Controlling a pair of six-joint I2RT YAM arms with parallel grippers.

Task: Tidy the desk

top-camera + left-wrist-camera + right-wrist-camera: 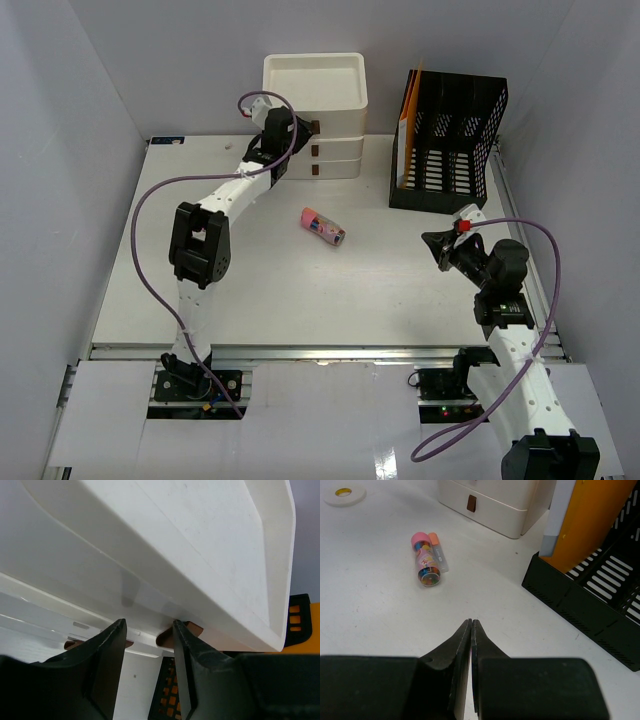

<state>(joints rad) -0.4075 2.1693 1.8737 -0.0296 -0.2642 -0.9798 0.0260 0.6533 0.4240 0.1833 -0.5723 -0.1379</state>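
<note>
The desk (270, 290), a flat white slab, fills the floor of a pale grey enclosure, with a metal rail (320, 352) along its near edge just ahead of the two arm bases. It looks rigid, heavy and slick, so it is probably nothing a pincer would lift. The work is likely on what lies on it, and round things may roll or skid across it.

At the far-left corner sits a small flat black object (342, 494). Next comes the left gripper (149, 626), reaching to the back of the desk. Its black fingers are parted to a middling gap and pressed close to the front of a cream plastic three-drawer unit (320, 95), with a brown drawer pull (165, 639) just beside one fingertip. Nothing shows clamped between them.

Mid-desk, a pink-capped clear tube (324, 227) of coloured bits lies on its side, touching a slim orange-capped stick (439, 555). Both look light and hard, and each seems best pinched across the barrel.

To the right stands a black mesh file rack (450, 150), stiff and slotted, holding an upright orange folder (410, 125). Nearest the right wall is the right gripper (471, 622) — its fingertips meet, holding nothing, above bare desk and well apart from the tube.
</note>
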